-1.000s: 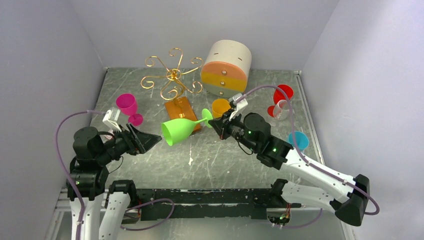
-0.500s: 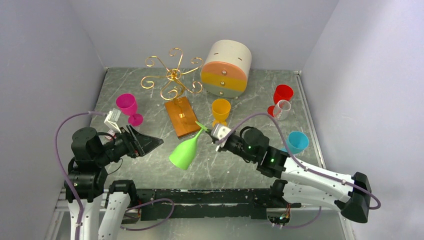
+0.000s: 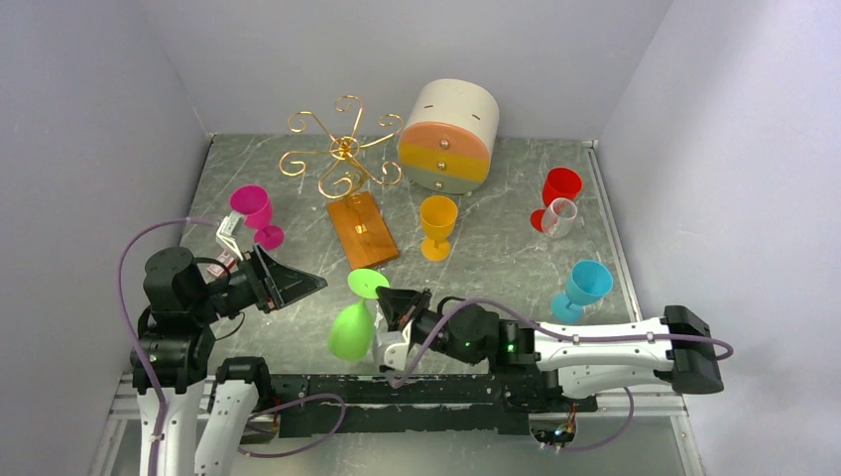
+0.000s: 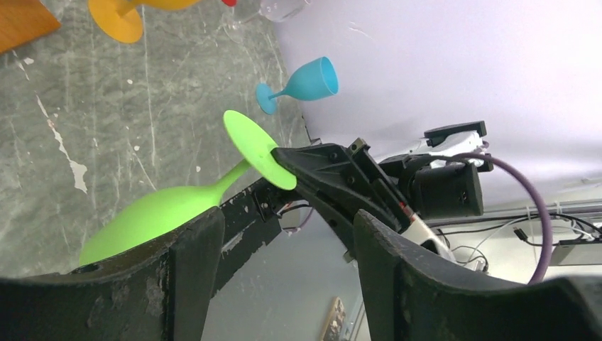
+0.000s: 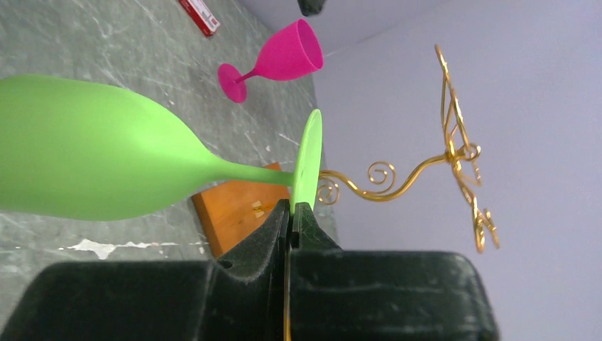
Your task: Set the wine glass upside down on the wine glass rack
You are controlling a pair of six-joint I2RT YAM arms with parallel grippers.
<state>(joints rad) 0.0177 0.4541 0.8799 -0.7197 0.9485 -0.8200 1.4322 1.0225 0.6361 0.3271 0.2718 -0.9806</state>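
Note:
The green wine glass [image 3: 347, 331] hangs bowl-down and tilted near the table's front edge, its foot [image 3: 368, 283] on top. My right gripper [image 3: 390, 303] is shut on the rim of that foot [image 5: 307, 153], its fingertips [image 5: 291, 210] pinching the thin disc. The wine glass rack [image 3: 342, 151], gold wire scrolls on a brown wooden base [image 3: 361, 230], stands at the back, well beyond the glass. My left gripper [image 3: 309, 286] stays open to the left of the glass, holding nothing. In the left wrist view the green bowl [image 4: 152, 213] shows beyond its left finger.
A round cream drawer box [image 3: 451, 134] stands right of the rack. A pink glass [image 3: 256, 210] is at the left and an orange glass [image 3: 437, 224] sits mid-table. Red [image 3: 560, 186] and clear [image 3: 562, 217] glasses are at the right, with a blue glass [image 3: 586, 285] nearer.
My right arm has drawn the green glass back from beside the rack's base to the front edge, turning it from lying sideways to bowl-down. The left arm has barely moved.

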